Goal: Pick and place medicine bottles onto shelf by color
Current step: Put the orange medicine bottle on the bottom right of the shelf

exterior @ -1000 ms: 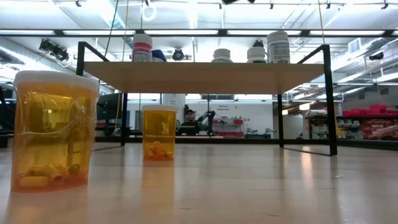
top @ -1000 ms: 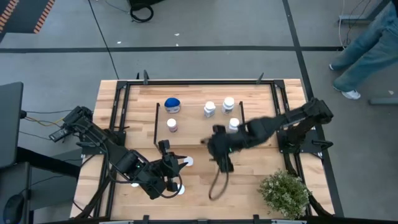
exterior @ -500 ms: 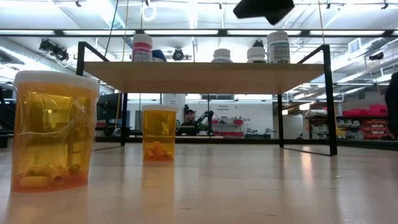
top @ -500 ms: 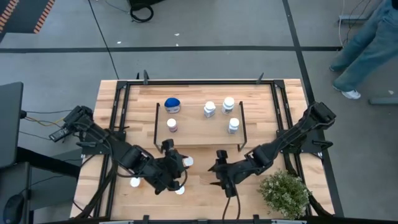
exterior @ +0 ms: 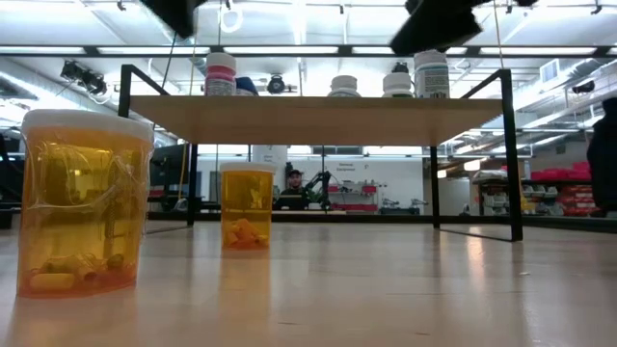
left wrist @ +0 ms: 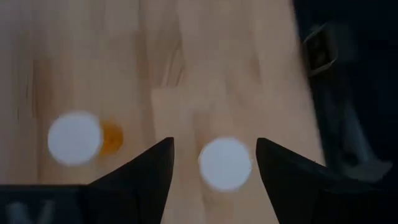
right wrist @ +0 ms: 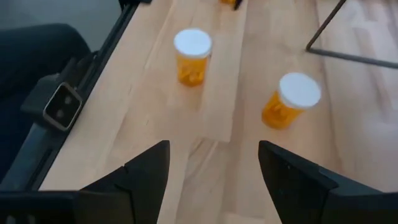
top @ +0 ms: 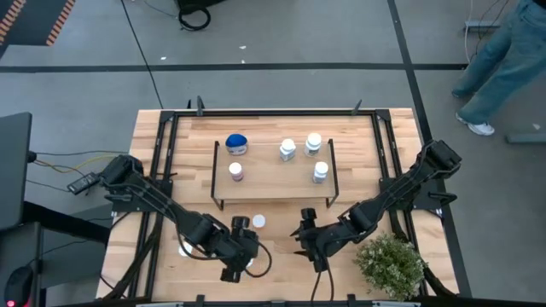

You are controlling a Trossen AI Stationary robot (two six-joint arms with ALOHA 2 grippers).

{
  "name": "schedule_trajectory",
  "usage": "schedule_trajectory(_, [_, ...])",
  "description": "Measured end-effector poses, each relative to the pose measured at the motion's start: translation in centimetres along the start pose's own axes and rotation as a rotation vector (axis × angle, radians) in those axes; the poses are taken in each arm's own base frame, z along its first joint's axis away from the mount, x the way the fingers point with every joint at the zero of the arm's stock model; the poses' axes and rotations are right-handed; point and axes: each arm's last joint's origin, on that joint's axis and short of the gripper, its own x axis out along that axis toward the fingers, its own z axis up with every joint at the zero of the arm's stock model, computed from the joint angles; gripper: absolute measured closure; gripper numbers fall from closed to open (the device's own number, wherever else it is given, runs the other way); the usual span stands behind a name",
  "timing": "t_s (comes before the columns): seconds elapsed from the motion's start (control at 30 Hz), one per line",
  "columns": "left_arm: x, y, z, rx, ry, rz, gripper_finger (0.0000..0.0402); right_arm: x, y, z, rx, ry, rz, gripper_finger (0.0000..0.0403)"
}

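Grey workshop floor around a light-wood table (top: pixel 179 153); a person's legs pass at the far right corner. The shelf (top: pixel 273 192) stands mid-table and carries five bottles: a blue one (top: pixel 236 144), a purplish one (top: pixel 235 171) and three white ones (top: pixel 302 152) grouped to the right. Orange bottles are still on the table in front of the shelf: one white-capped orange bottle (top: pixel 258 222) just beside the shelf's front edge, another (top: pixel 183 250) near the left arm.

The left hand (left wrist: pixel 214 165) hangs over the table, fingers spread, with a white cap (left wrist: pixel 225 163) seen centred between them from above; nothing is gripped yet. The right hand (right wrist: pixel 214 165) waits low over the front of the table, fingers apart and empty, two orange bottles (right wrist: pixel 192 56) ahead of it.

Judged step: left hand about to take an orange bottle. The cap should be kept centred, the descent made straight, and the fingers closed on the body below the cap. The neighbouring bottle (left wrist: pixel 78 138) should be cleared by the outer finger, as a light bottle is easily tipped.
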Motion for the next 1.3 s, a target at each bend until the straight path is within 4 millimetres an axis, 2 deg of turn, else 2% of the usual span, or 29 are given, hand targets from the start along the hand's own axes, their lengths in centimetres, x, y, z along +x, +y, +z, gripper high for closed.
schedule_trajectory(0.2, [0.7, 0.0, -0.8, -0.027, 0.105, -0.026, 0.0156, -0.6, 1.6, -0.5, -0.002, 0.007, 0.037, 0.015])
schedule_trajectory(0.47, [1.5, -0.6, -0.6, -0.031, 0.102, -0.085, 0.0113, -1.2, 3.0, -0.8, -0.028, -0.016, 0.004, 0.015])
schedule_trajectory(0.77, [5.1, -1.2, -1.2, 0.054, 0.165, -0.085, 0.0095, -1.2, 2.9, -0.9, -0.035, -0.021, -0.031, 0.015])
schedule_trajectory(1.1, [6.6, -1.2, -1.8, 0.09, 0.207, -0.056, 0.0094, -1.2, 2.9, -0.9, -0.034, -0.02, -0.032, 0.015])
schedule_trajectory(1.3, [6.7, -1.1, -1.6, 0.091, 0.191, -0.042, 0.0095, -1.2, 2.9, -0.9, -0.034, -0.019, -0.033, 0.015])
